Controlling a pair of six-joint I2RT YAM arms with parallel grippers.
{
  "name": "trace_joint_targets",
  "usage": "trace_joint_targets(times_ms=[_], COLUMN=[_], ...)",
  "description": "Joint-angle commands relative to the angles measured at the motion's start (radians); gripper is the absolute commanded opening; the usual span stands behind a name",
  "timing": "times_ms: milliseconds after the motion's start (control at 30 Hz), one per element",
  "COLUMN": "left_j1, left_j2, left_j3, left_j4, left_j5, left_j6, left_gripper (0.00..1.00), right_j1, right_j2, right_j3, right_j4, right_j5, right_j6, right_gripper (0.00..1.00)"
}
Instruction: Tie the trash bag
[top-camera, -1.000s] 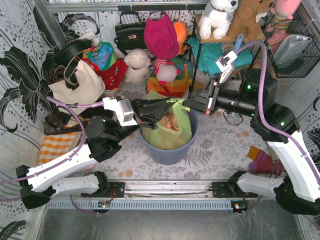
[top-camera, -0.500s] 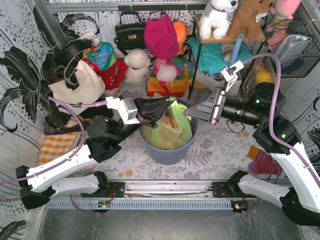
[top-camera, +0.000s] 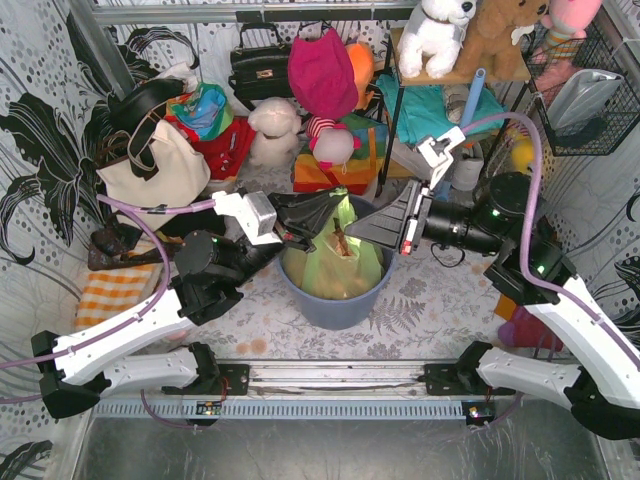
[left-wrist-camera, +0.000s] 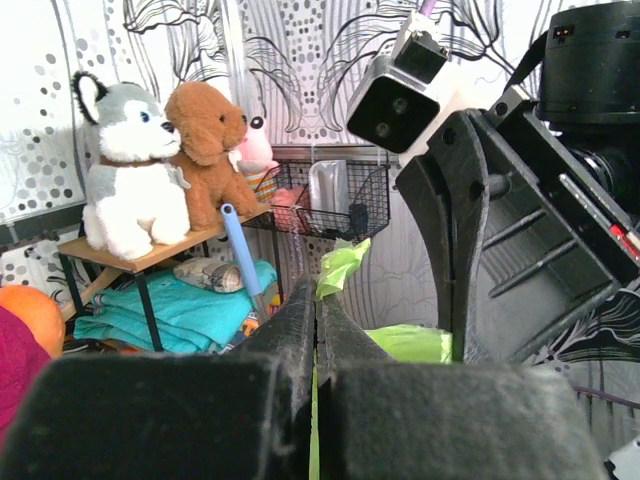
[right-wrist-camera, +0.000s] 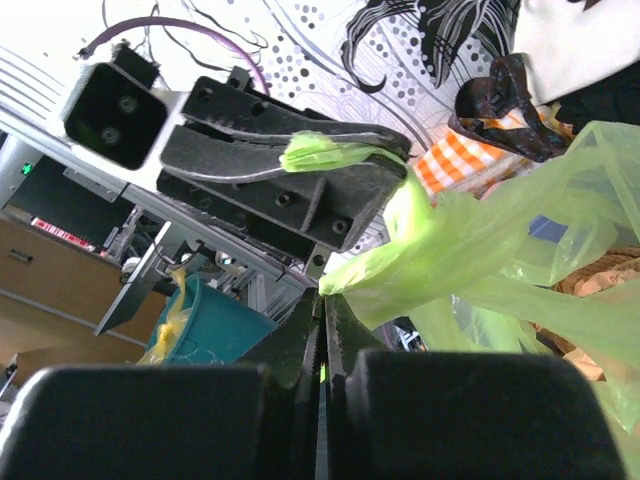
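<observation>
The lime-green trash bag (top-camera: 338, 262) sits in the round blue bin (top-camera: 335, 300) with brown paper showing through. My left gripper (top-camera: 335, 214) is shut on one flap of the bag's rim; the green flap (left-wrist-camera: 342, 268) sticks out past its tips in the left wrist view. My right gripper (top-camera: 352, 230) is shut on the opposite flap (right-wrist-camera: 385, 265). The two grippers are nearly tip to tip above the bin's middle, the flaps drawn up together. In the right wrist view the left gripper (right-wrist-camera: 345, 160) sits just above, with green plastic in its jaws.
A cream tote bag (top-camera: 155, 165) stands at the back left. Plush toys, a black handbag (top-camera: 258, 68) and clothes crowd the back wall. A shelf (top-camera: 440, 80) with stuffed animals and a wire basket (top-camera: 590, 95) are at the back right. A checked orange cloth (top-camera: 110, 292) lies left.
My right gripper has swung left and in over the bin with its flap, meeting the left gripper. The left gripper has held its place. The bag's mouth has drawn narrower.
</observation>
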Motion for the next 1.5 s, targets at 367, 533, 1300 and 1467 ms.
trace_joint_targets(times_ms=[367,533,1300,1467], left_j1=[0.009,0.009,0.009,0.009], left_j2=[0.000,0.001,-0.002,-0.005], left_j3=[-0.009,-0.006,0.000,-0.007], left_j4=[0.040,0.042,-0.019,-0.018], left_j5=[-0.098,-0.113,-0.074,-0.077], left_j6=[0.022,0.026,0.046,0.046], left_gripper=[0.00,0.00,0.00,0.00], right_j1=[0.096,0.159,0.289,0.314], right_j2=[0.093,0.091,0.140,0.143], right_j3=[0.029,0.023,-0.095,-0.160], right_j4=[0.001,-0.032,0.062,0.206], right_j5=[0.183,0.324,0.852,0.947], right_j6=[-0.097,-0.162,-0.386,-0.409], right_gripper=[0.00,0.00,0.00,0.00])
